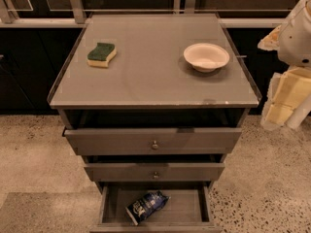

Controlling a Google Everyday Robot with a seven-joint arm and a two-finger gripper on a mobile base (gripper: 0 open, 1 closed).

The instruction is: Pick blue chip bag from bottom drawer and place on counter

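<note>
The grey worktop takes up the middle of the view and runs toward 12 o'clock; no bag is seen on it, so the placing has not been done. Below it, two wider knobbed drawers are stacked toward 6 o'clock. The bottom drawer, at 6 o'clock against the lower edge of the view, is pulled well out, and its flat inside is exposed from above. The opening step can therefore be taken as done. At 3 o'clock, at the right edge of the view and well apart from the cabinet, the tool is held up well above the height of the worktop. Nothing is seen to be carried by it, and whether it is open or closed cannot be told. On the worktop a white bowl is set at about 1 o'clock and a green-and-yellow sponge at about 11 o'clock, with bare surface between them. The blue chip bag lies tilted on the floor of the bottom drawer, left of its centre and untouched. By this judgement the reach, the grasp, the lift and the setting down are all left to do.
</note>
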